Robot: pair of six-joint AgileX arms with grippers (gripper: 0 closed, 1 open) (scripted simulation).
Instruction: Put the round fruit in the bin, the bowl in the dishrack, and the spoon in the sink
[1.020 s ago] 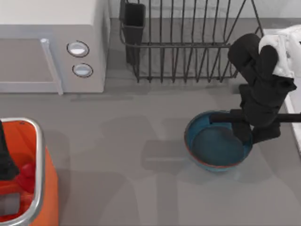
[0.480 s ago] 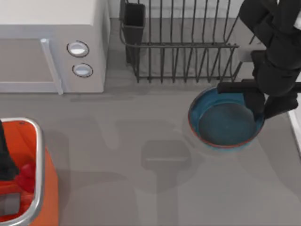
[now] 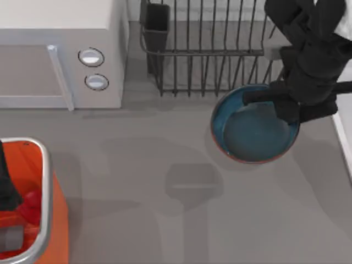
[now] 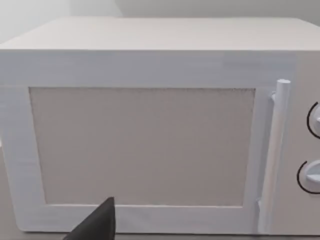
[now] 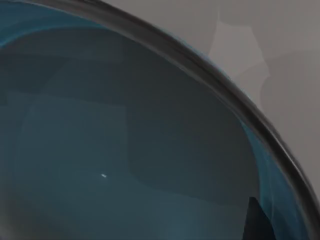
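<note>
top view: the right gripper sat at the right side of the table, just in front of the dishrack, with its fingers closed on the right-hand rim of the bowl. the bowl was held clear of the table, its shadow lying on the grey surface to the left and below it, and its far edge overlapped the front bars of the dishrack. a black cup stood at the rack's left corner, next to the microwave. a strip of the sink showed at the right edge. the bin was at the lower left, with the round fruit inside it and the left gripper above the bin at the left edge, pointing forward at the microwave; could not tell how the left gripper stood. left wrist view: the microwave front with its door handle and two knobs at the edge; one dark fingertip showed low in the frame, and it gave no reading on the gripper's opening. right wrist view: the teal-grey inside of the bowl very close, its dark rim curving across grey table, and a dark fingertip against the inner wall near the rim.
</note>
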